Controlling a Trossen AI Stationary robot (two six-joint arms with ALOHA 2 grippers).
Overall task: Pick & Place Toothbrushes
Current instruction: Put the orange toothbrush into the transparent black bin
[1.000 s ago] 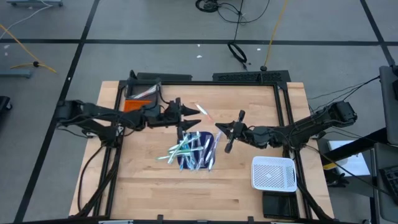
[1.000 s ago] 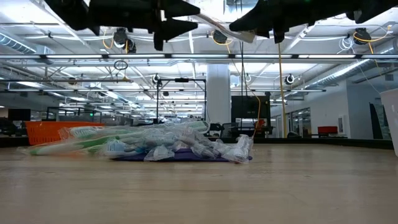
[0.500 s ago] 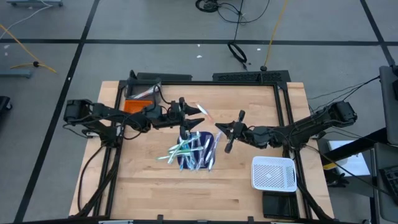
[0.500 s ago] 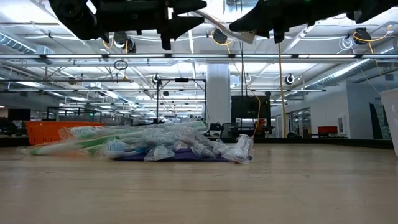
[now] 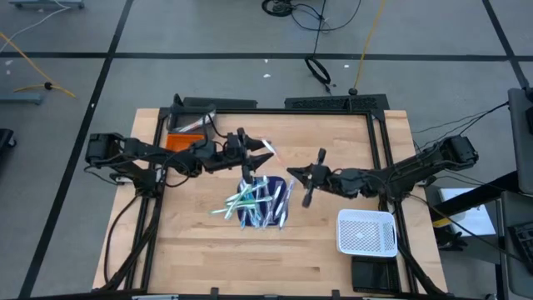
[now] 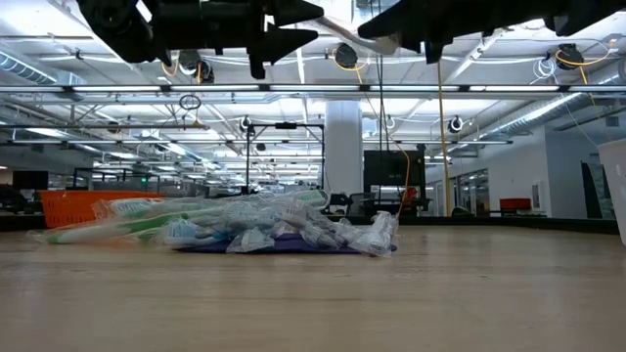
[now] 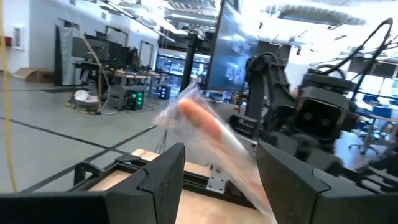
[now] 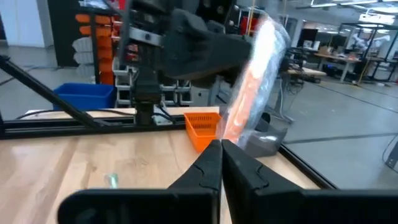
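High view: the toothbrushes are lying heaped at centre frame. The left gripper, jaws spread, is flanking a wrapped pink toothbrush. Right wrist view: the right gripper, jaws pressed together, is pinching that toothbrush at centre.

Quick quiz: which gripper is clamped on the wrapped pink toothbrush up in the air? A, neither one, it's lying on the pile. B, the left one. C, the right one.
C: in the right wrist view the right gripper is shut on the wrapped pink toothbrush, while the left gripper stands open around its other end.
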